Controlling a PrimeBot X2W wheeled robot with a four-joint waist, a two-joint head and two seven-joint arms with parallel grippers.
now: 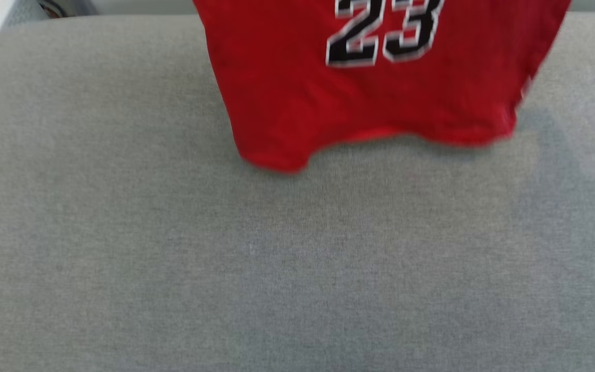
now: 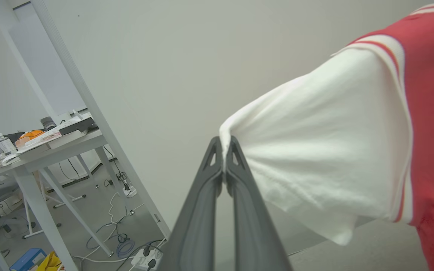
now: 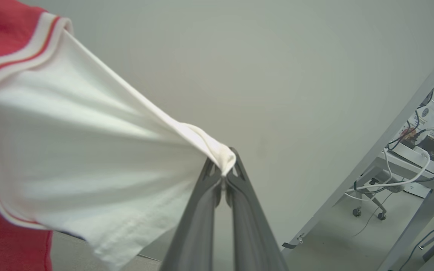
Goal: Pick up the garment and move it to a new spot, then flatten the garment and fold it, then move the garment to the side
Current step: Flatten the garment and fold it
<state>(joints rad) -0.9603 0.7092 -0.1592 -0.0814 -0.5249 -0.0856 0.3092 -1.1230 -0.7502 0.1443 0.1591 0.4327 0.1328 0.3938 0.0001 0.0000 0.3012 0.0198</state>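
Jersey [image 1: 380, 98] hangs at top centre of head view, number 23 facing camera, hem low over grey cloth-covered counter [image 1: 173, 268]; contact unclear. Left hand [image 2: 223, 148] clamped on white sleeve [image 2: 315, 150]; right hand [image 3: 222, 167] clamped on other sleeve [image 3: 89, 150]. Garment spread sleeve-to-sleeve between hands, body dropping vertically, neither hand nearer. Cluttered far counter [image 2: 51, 145] and floor cables [image 2: 123, 233] well apart, at left of left wrist view.

The grey surface [image 1: 173, 258] lies open on the near side; the hanging garment [image 1: 370, 103] screens its far middle.
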